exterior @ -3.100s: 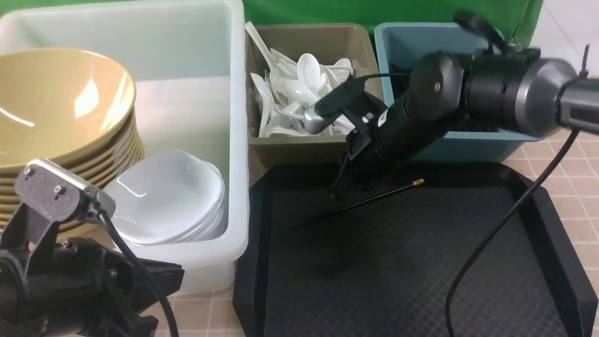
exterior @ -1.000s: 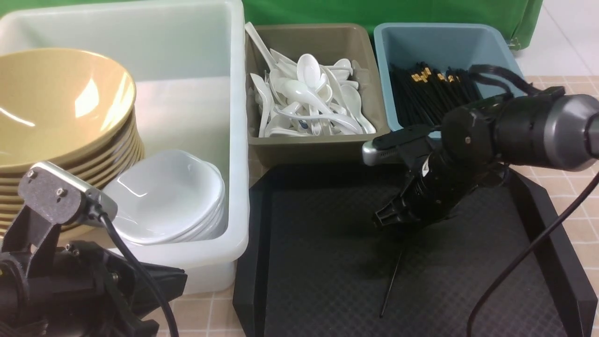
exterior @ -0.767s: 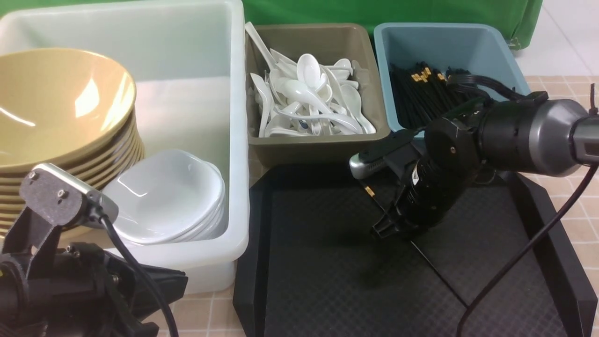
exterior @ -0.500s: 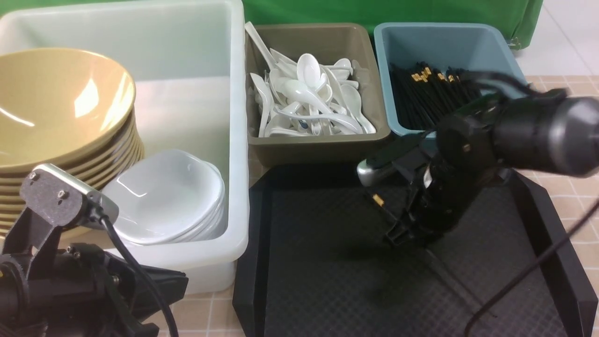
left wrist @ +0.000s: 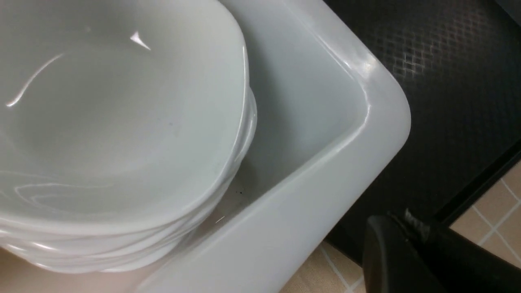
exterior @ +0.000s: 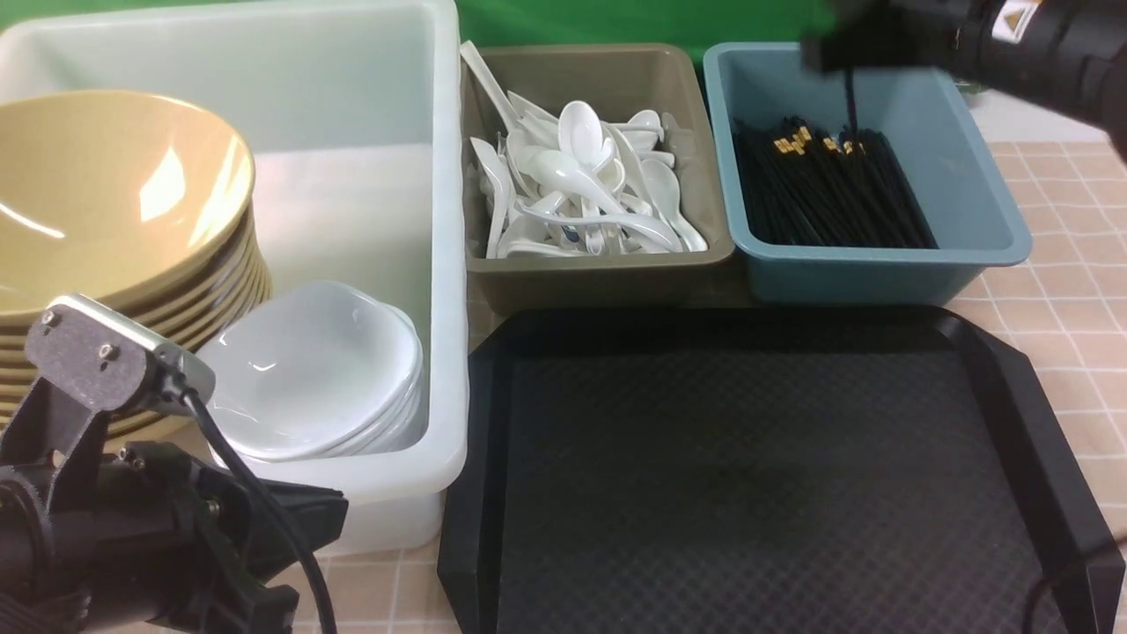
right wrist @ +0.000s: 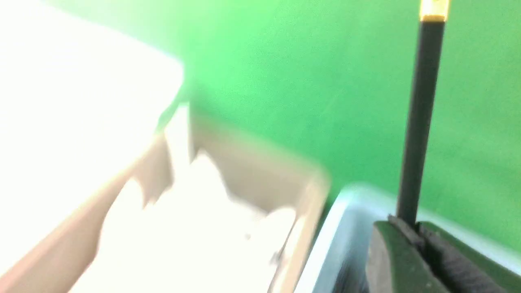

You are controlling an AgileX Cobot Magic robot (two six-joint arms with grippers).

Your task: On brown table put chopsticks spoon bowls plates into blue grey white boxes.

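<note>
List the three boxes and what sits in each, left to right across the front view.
White tub with yellow bowls then white plates → olive-grey bin of spoons → blue bin of chopsticks.

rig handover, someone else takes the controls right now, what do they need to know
Right end effector: shut on a chopstick, held above the blue box.
Left end effector: parked low by the near corner of the white box, holding nothing visible; it is shut.
Where things are: yellow bowls and white plates stacked in the white box, spoons in the grey box, a bundle of chopsticks in the blue box.
Done: black tray shows nothing on it.
Left: release the held chopstick into the blue box.
</note>
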